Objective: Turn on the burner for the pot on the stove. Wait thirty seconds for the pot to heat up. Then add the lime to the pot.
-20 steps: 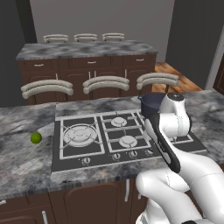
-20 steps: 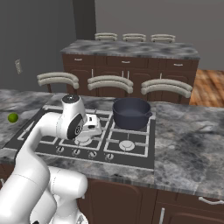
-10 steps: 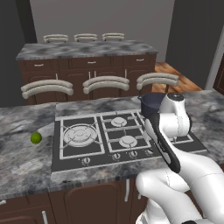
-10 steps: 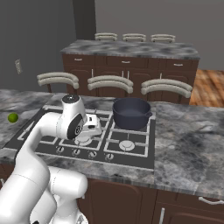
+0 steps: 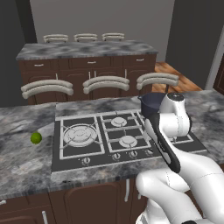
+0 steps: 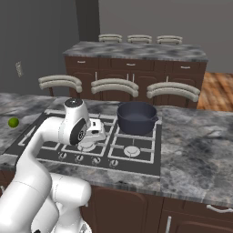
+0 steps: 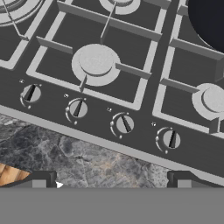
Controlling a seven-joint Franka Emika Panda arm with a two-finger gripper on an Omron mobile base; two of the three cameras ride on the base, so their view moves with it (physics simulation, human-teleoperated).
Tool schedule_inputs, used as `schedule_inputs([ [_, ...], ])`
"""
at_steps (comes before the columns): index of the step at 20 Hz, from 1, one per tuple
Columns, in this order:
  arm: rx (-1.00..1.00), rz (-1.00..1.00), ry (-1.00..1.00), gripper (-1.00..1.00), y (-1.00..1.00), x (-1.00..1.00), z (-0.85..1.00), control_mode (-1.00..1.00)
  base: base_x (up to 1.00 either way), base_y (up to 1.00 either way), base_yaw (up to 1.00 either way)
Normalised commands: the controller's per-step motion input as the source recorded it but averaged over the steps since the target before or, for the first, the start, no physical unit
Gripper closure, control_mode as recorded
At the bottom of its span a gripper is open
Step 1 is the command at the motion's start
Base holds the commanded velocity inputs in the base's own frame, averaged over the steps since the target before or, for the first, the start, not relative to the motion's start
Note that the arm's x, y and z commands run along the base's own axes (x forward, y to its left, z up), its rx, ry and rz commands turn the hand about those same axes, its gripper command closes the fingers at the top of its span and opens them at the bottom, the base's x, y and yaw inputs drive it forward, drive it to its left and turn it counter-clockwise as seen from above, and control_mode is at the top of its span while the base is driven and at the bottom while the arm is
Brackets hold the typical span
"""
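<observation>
The black stove is set in the grey stone counter. The dark pot stands on its rear right burner; in the left base view the pot is half hidden behind my arm. The lime lies on the counter left of the stove, also seen as the lime at the far left. My gripper hovers over the stove's front middle, pointing down. In the hand view the gripper is open and empty, above the counter strip just in front of the knob row. The pot fills the top right corner.
Three curved chair backs line the counter's far side, with a second counter behind them. Bare stone counter spreads to the right of the stove. A silver burner cap sits just beyond the knobs.
</observation>
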Motion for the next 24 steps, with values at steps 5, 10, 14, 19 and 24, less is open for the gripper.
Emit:
schedule_inputs([
  [5,0.00,0.00,0.00,-1.00,0.00,0.00,0.00,-1.00,0.00,0.00,0.00],
  [10,0.00,0.00,0.00,-1.00,0.00,0.00,0.00,-1.00,0.00,0.00,0.00],
  [14,0.00,0.00,0.00,-1.00,0.00,0.00,0.00,-1.00,0.00,0.00,0.00],
  [19,0.00,0.00,0.00,-1.00,0.00,0.00,0.00,-1.00,0.00,0.00,0.00],
  [24,0.00,0.00,0.00,-1.00,0.00,0.00,0.00,-1.00,0.00,0.00,0.00],
])
